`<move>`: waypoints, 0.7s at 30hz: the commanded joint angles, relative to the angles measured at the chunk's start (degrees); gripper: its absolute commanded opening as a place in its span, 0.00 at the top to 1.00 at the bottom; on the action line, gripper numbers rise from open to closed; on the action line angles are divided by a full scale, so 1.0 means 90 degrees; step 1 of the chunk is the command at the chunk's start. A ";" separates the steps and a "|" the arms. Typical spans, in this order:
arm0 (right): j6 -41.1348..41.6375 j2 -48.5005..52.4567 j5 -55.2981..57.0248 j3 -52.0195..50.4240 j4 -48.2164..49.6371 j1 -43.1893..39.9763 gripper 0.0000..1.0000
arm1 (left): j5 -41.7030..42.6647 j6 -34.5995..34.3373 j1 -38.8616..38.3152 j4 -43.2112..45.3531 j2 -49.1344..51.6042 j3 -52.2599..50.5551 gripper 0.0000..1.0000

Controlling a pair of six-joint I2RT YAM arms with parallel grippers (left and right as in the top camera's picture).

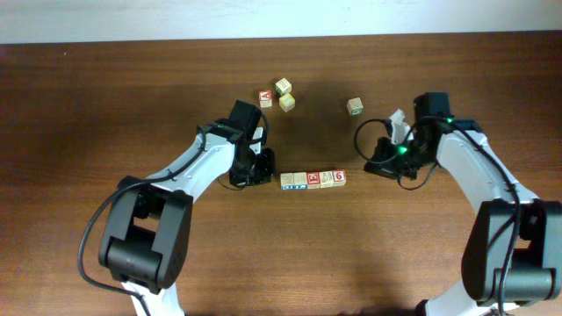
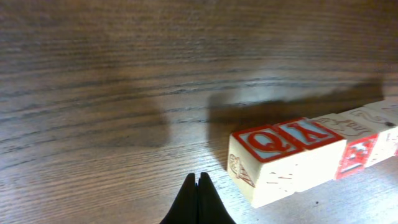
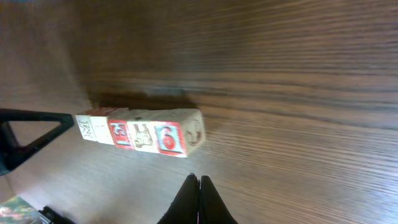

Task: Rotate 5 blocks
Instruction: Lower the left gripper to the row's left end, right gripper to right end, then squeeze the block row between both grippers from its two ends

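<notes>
Blocks [image 1: 313, 179] in row — left hand [image 2: 198, 180], right hand [image 3: 199, 182] closed

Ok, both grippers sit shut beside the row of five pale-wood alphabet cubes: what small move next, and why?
Probably open the left gripper and ease it toward the pale-wood end cube with the red Q face. Its tips are shut and stop short of that cube, holding nothing, so it cannot turn a cube until the jaws open.

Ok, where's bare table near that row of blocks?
Free: brown wooden table on the robot's side of the row of pale-wood blocks; between row and loose cubes beyond. Crowded: row's ends, flanked by left gripper and right gripper.
</notes>
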 commanded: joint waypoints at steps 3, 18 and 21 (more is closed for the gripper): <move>0.0364 0.0022 0.0165 -0.0036 0.0083 0.0211 0.96 | 0.0352 0.0034 -0.0029 0.0015 0.0131 -0.0066 1.00; 0.0529 0.0029 0.0236 -0.0036 0.0083 0.0211 0.96 | 0.0374 -0.0160 -0.0221 0.0160 0.0134 -0.0100 1.00; 0.0527 0.0029 0.0236 -0.0036 0.0083 0.0211 0.96 | 0.0376 -0.0160 -0.0238 0.0260 0.0134 -0.0138 1.00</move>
